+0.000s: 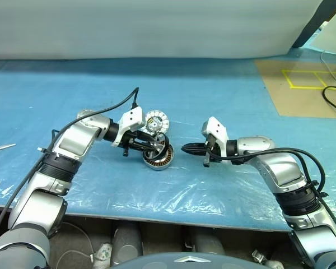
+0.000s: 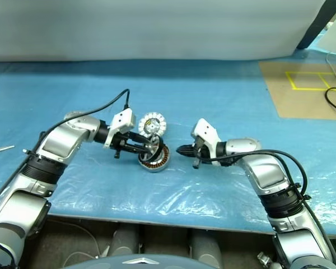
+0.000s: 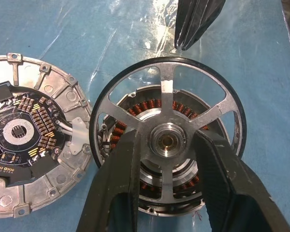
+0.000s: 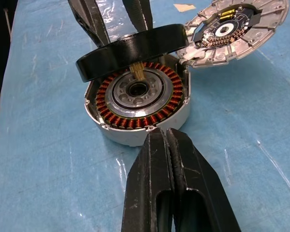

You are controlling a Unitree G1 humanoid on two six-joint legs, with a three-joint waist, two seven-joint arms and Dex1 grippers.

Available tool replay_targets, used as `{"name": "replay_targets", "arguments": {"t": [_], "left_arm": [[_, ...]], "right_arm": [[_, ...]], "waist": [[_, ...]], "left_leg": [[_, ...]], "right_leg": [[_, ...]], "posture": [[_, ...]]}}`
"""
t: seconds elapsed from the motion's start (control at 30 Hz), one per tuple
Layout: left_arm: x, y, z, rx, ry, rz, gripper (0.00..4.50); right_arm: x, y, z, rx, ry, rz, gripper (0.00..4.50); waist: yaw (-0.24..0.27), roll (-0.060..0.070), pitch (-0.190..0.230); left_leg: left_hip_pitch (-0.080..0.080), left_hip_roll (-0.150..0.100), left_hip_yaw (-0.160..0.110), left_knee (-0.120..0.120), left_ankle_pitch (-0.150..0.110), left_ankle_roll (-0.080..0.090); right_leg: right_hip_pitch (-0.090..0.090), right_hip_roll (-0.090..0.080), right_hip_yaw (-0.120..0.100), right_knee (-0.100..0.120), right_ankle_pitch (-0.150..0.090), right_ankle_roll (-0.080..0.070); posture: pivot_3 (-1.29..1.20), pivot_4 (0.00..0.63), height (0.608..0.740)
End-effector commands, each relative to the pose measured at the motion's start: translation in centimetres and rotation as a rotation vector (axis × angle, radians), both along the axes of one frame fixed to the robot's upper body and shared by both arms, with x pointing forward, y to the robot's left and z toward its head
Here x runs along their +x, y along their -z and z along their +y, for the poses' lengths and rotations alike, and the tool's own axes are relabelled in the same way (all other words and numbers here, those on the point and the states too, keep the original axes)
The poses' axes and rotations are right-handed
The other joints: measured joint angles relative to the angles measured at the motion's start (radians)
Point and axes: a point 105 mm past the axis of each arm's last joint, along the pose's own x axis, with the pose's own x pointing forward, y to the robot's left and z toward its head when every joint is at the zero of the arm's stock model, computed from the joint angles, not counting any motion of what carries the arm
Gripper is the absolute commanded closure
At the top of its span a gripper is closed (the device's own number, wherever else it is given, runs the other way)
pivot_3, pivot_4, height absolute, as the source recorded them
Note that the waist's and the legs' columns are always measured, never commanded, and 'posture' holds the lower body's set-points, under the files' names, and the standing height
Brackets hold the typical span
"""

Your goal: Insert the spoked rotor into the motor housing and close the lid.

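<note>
Currently the left gripper (image 3: 166,145) pinches the spoked rotor (image 4: 131,51) by its hub, fingers (image 3: 118,179) on either side, holding it tilted over the motor housing (image 4: 137,104), not seated. Housing sits mid-counter (image 1: 213,185) on blue sheeting, copper windings exposed. Lid (image 1: 155,121) lies touching the housing at its 12 o'clock, segmented face up. Right gripper (image 1: 186,149), fingers pressed together, points at the housing from 3 o'clock, just short of its rim.

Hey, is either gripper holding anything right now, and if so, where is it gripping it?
The left gripper holds the spoked rotor by its centre hub, tilted over the motor housing. The right gripper is shut, holding nothing.
</note>
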Motion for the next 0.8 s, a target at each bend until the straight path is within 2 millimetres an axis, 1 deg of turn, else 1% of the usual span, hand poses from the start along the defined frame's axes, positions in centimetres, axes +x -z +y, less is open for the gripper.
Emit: {"name": "replay_targets", "arguments": {"t": [0.03, 0.13, 0.27, 0.37, 0.63, 0.7, 0.73, 0.8], "left_arm": [[-0.1, -0.9, 0.0, 0.012, 0.016, -0.030, 3.16], [-0.1, -1.2, 0.0, 0.018, 0.020, -0.033, 3.16], [-0.1, -1.0, 0.2, 0.055, 0.018, -0.048, 3.16], [-0.1, -1.2, 0.0, 0.046, 0.019, -0.048, 3.16], [-0.1, -0.1, 0.5, 0.111, 0.026, -0.051, 3.16], [0.0, 0.0, 0.5, 0.124, 0.025, -0.057, 2.47], [0.1, 0.0, 0.4, 0.127, 0.022, -0.062, 2.23], [0.4, 0.0, 0.4, 0.135, 0.016, -0.083, 1.58]], "right_arm": [[-0.5, -1.2, 0.7, 0.016, -0.050, -0.048, 4.50], [-0.6, -1.2, 0.7, 0.017, -0.059, -0.046, 4.50], [-0.7, -1.1, 0.7, 0.015, -0.061, -0.048, 4.50], [-0.6, -1.1, 0.7, 0.015, -0.061, -0.051, 4.50], [-0.4, -1.1, 0.7, 0.016, -0.050, -0.061, 4.50], [-0.4, -1.1, 0.7, 0.017, -0.047, -0.064, 4.50], [-0.4, -1.1, 0.8, 0.017, -0.046, -0.065, 4.50], [-0.3, -1.1, 0.8, 0.018, -0.045, -0.067, 4.50]], "waist": [[0.000, 0.000, 0.000], [0.000, 0.000, 0.000], [0.000, 0.000, 0.000], [0.000, 0.000, 0.000], [-0.001, 0.000, 0.000], [-0.001, 0.000, 0.000], [-0.001, 0.000, 0.000], [0.000, 0.000, 0.000]], "left_leg": [[0.000, 0.000, 0.000, 0.000, 0.000, 0.000], [0.000, 0.000, 0.000, 0.000, 0.000, 0.000], [0.000, 0.000, 0.000, 0.000, 0.000, 0.000], [0.000, 0.000, 0.000, 0.000, 0.000, 0.000], [0.000, 0.000, 0.000, 0.000, 0.000, 0.000], [0.000, 0.000, 0.000, 0.000, 0.000, 0.000], [0.000, 0.000, 0.000, 0.000, 0.000, 0.000], [0.000, 0.000, 0.000, 0.000, 0.000, 0.000]], "right_leg": [[0.000, 0.000, 0.000, 0.000, 0.000, 0.000], [0.000, 0.000, 0.000, 0.000, 0.000, 0.000], [0.000, 0.000, 0.000, 0.000, 0.000, 0.000], [0.000, 0.000, 0.000, 0.000, 0.000, 0.000], [0.000, 0.000, 0.000, 0.000, 0.000, 0.000], [0.000, 0.000, 0.000, 0.000, 0.000, 0.000], [0.000, 0.000, 0.000, 0.000, 0.000, 0.000], [0.000, 0.000, 0.000, 0.000, 0.000, 0.000]], "posture": [[0.00, 0.150, 0.740], [0.00, 0.150, 0.740], [0.00, 0.150, 0.740], [0.00, 0.150, 0.740], [0.00, 0.150, 0.740], [0.00, 0.150, 0.740], [0.00, 0.150, 0.740], [0.00, 0.150, 0.740]]}}
